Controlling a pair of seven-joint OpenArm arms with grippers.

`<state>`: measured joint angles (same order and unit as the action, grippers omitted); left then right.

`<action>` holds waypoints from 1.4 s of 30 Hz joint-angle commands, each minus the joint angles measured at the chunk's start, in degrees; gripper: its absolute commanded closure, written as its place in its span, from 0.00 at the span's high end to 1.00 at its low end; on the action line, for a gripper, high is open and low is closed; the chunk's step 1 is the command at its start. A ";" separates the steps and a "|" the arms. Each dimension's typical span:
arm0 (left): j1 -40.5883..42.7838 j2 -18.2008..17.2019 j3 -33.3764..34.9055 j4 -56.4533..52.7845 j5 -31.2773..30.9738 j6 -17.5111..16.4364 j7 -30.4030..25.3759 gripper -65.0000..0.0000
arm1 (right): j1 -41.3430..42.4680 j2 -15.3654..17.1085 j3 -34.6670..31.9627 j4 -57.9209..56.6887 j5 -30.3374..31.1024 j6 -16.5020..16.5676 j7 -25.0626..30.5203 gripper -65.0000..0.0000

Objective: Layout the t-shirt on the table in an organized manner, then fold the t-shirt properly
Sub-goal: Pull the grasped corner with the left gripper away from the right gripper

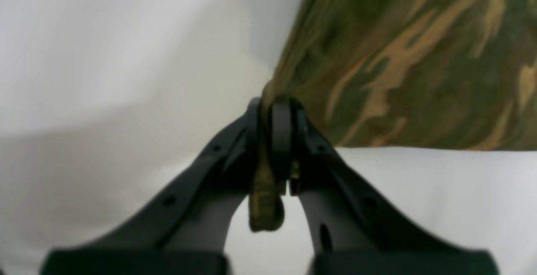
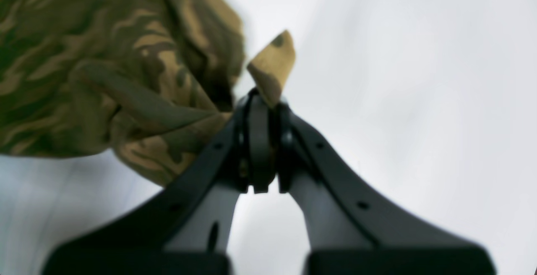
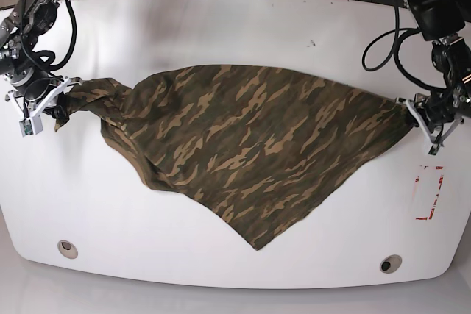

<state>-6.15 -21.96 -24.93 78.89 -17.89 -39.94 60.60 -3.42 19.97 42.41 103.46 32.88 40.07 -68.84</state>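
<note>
The soft camouflage-print cloth t-shirt [image 3: 250,156] hangs stretched across the glossy white table [image 3: 221,34] between both black grippers. At 9 o'clock the right gripper [image 3: 53,101] is clamped on a twisted end; at 3 o'clock the left gripper [image 3: 413,114] pinches another corner. No readable writing shows.
</note>
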 commanded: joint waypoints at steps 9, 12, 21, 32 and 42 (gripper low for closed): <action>11.21 -3.14 -6.41 11.00 -0.88 -0.06 -0.86 0.00 | 0.56 0.39 0.36 1.02 0.39 -0.07 1.19 0.00; 14.55 -3.32 -8.08 12.76 -0.88 -0.06 -0.86 0.00 | 0.56 0.30 0.36 1.02 0.39 -0.07 1.19 0.00; 19.56 -3.32 -10.90 16.01 -0.97 -0.06 -0.77 0.00 | 0.56 0.30 0.27 1.02 0.39 -0.07 1.19 0.00; 15.16 -2.88 -10.54 21.37 -1.06 -0.06 7.93 0.19 | 0.65 0.30 0.27 1.02 0.39 -0.07 1.19 0.00; 8.13 -2.00 -5.97 26.56 -0.88 -0.06 14.52 0.41 | 0.92 0.30 0.27 1.02 0.39 -0.07 1.19 0.00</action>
<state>4.25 -22.83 -31.48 103.83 -18.96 -39.94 74.52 -3.36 19.03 42.39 103.44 32.80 40.07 -68.86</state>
